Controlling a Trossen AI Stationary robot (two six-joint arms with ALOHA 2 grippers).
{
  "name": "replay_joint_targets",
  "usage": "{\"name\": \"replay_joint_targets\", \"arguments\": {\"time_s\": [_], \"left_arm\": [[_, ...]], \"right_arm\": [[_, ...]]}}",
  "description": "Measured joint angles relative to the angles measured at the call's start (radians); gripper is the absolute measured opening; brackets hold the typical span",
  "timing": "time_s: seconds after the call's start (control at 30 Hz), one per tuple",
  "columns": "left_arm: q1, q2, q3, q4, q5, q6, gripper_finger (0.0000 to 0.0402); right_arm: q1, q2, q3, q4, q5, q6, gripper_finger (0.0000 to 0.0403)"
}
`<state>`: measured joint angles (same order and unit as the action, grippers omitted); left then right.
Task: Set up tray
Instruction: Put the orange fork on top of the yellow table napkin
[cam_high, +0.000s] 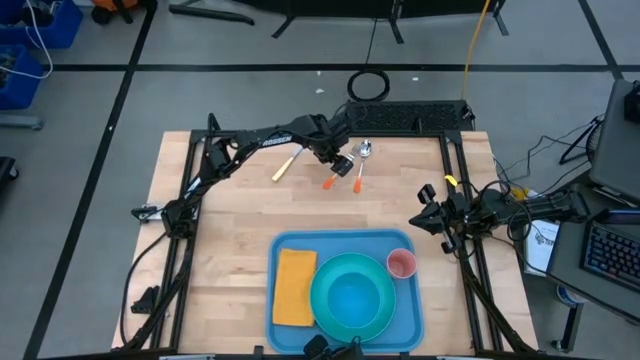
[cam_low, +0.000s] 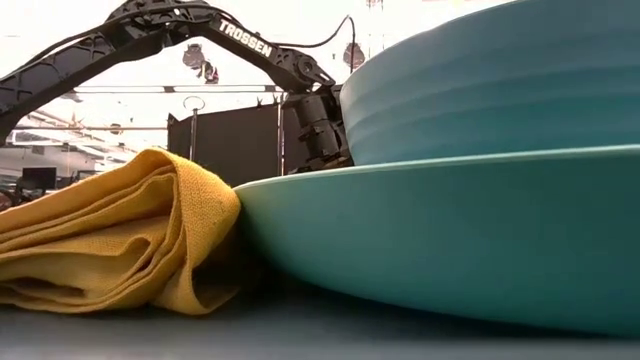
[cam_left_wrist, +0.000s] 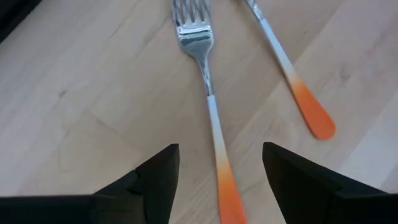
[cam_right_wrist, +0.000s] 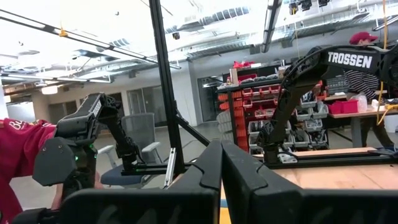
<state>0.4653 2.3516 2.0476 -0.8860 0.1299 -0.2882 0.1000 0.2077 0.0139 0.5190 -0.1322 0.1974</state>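
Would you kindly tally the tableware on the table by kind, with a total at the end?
Tray: 1
Napkin: 1
Plate: 1
Bowl: 1
Cup: 1
Fork: 1
Spoon: 1
Third utensil, yellow handle, probably a knife: 1
Total: 8
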Motion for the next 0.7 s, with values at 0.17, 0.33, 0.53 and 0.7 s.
{"name": "replay_joint_targets", "arguments": {"time_s": [0.17, 0.33, 0.53, 0.7], "left_arm": [[0.002, 0.000, 0.000, -0.013, 0.024, 0.028, 0.0237], [0.001, -0.018, 0.000, -0.043, 0.061, 0.007, 0.0237], [0.001, -0.039, 0.000, -0.144, 0.050, 0.095, 0.0237], [0.001, -0.040, 0.008, -0.170, -0.092, 0.274, 0.0237]], "right_arm": [[0.000, 0.000, 0.000, 0.000, 0.000, 0.000, 0.0000], [0.000, 0.000, 0.000, 0.000, 0.000, 0.000, 0.0000], [0.000, 0.000, 0.000, 0.000, 0.000, 0.000, 0.0000], [0.000, 0.000, 0.000, 0.000, 0.000, 0.000, 0.0000]]}}
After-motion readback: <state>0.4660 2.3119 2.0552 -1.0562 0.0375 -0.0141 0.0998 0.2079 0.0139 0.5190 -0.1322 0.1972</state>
